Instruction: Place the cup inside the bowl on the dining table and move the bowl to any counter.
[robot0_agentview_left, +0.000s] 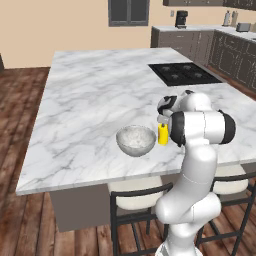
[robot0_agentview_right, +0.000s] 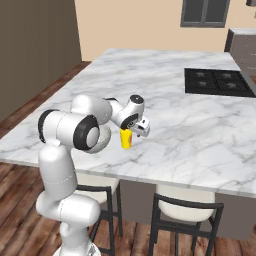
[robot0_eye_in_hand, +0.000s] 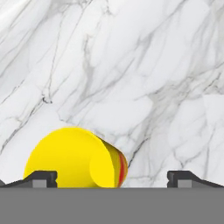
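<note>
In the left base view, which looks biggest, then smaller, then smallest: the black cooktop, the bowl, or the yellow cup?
1. Cooktop, biggest even though it is farther away.
2. Bowl.
3. Cup, clearly the smallest, partly hidden behind the arm.

The white arm rises from its base, bends at a dark-jointed elbow and reaches forward and down, its wrist tipped so the gripper points toward the worktop. In the left base view the gripper sits just ahead of the bulky forearm. In the hand view the two dark fingers stand spread wide apart, nothing clamped between them, the gripper hovering low over the worktop
</note>
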